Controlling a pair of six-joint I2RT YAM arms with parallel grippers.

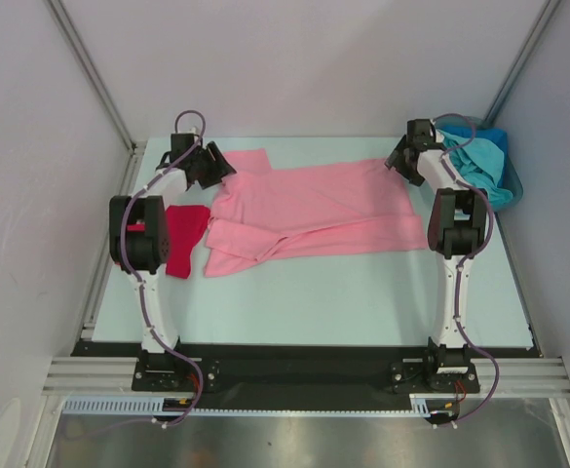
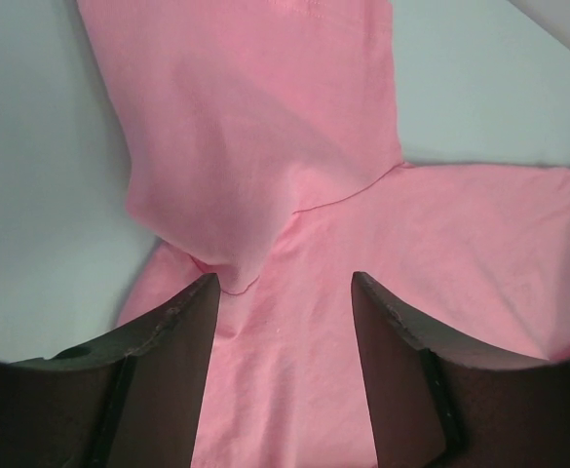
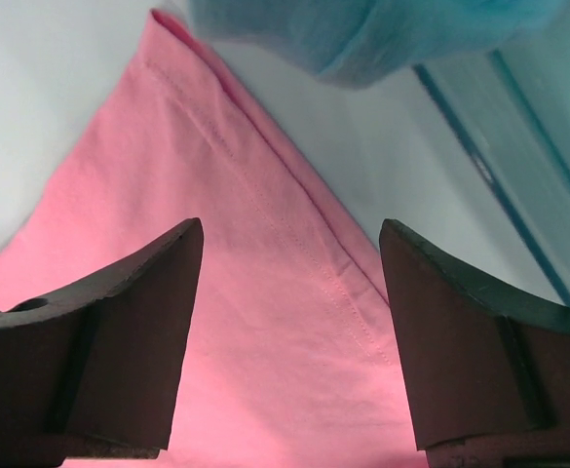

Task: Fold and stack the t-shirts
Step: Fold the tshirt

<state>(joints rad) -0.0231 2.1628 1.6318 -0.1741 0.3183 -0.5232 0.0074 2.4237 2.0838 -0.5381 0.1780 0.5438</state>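
A light pink t-shirt point(image 1: 314, 205) lies spread across the middle of the table, its near edge partly folded over. My left gripper point(image 1: 218, 168) stands open over its far left part. In the left wrist view the left gripper point(image 2: 285, 278) straddles pink cloth point(image 2: 265, 117) just near of the sleeve seam. My right gripper point(image 1: 399, 161) is open over the shirt's far right corner. In the right wrist view the right gripper point(image 3: 289, 226) has the stitched hem point(image 3: 294, 244) between its jaws. A folded red t-shirt point(image 1: 185, 239) lies by the left arm. Teal and blue t-shirts point(image 1: 484, 161) are heaped at the back right.
The teal and blue heap sits in a clear bin point(image 1: 514, 185) at the table's back right corner; its wall point(image 3: 518, 127) and teal cloth point(image 3: 362, 29) show close past my right gripper. Bare table point(image 1: 314, 312) lies near of the pink shirt. Walls enclose three sides.
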